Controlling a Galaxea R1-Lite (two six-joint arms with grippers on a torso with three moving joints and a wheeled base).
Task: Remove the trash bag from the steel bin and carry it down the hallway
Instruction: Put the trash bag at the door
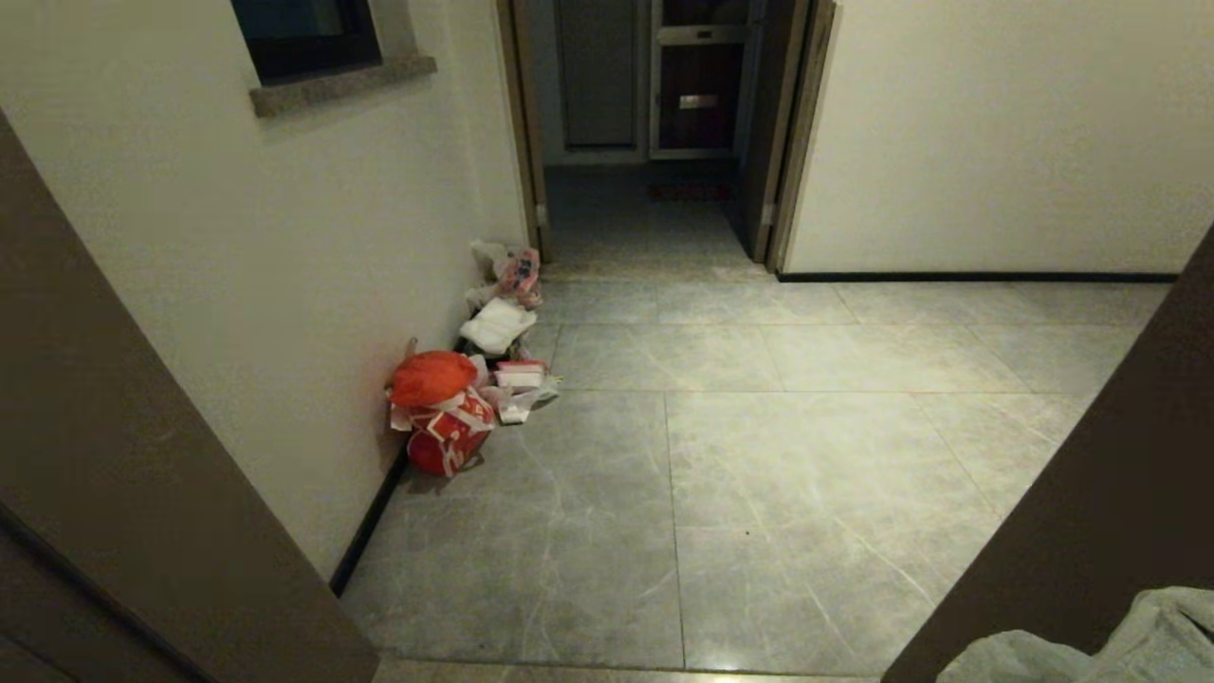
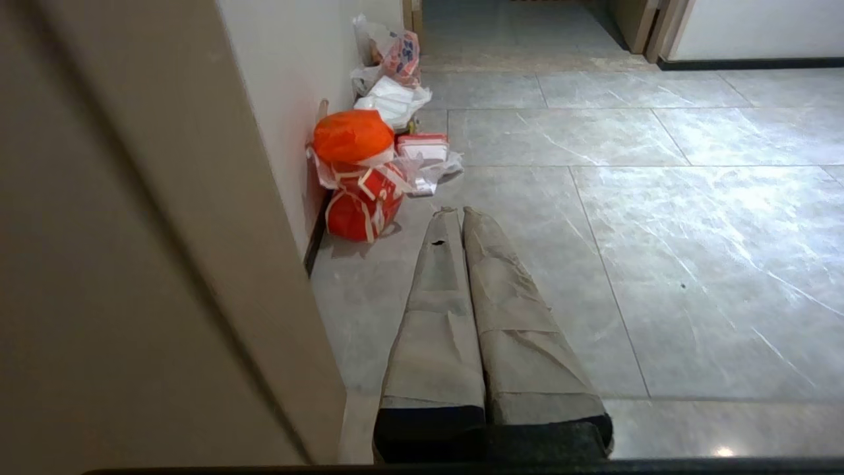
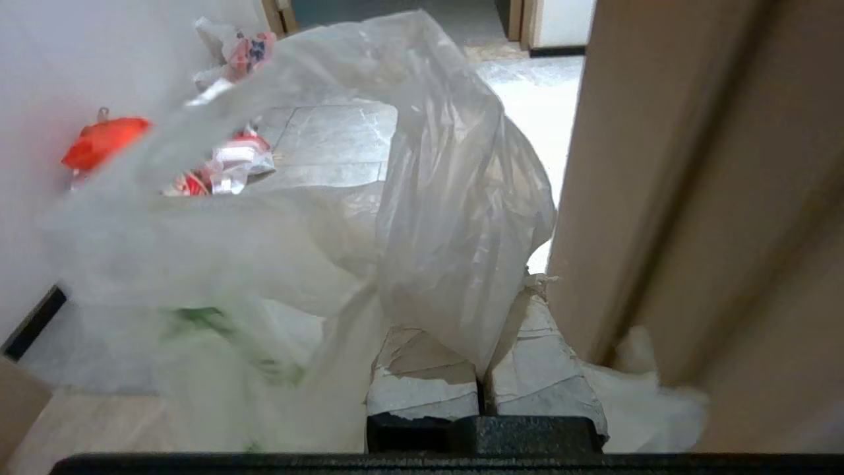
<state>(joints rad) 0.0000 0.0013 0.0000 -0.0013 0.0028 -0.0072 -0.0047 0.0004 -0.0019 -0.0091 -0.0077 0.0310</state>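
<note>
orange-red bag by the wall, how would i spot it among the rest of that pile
Follow the cream wall on the hallway's left to the litter heap. The orange-red bag is its nearest, biggest piece: a round bundle banded with white strips, unlike the pale wrappers behind it.

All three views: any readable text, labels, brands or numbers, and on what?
None can be read.
Trash bag: green printed marks, blurred, no letters to make out.
Small bag by the door frame: red and dark print, too small to read.
Orange-red bag: white bands only, no words legible.
</note>
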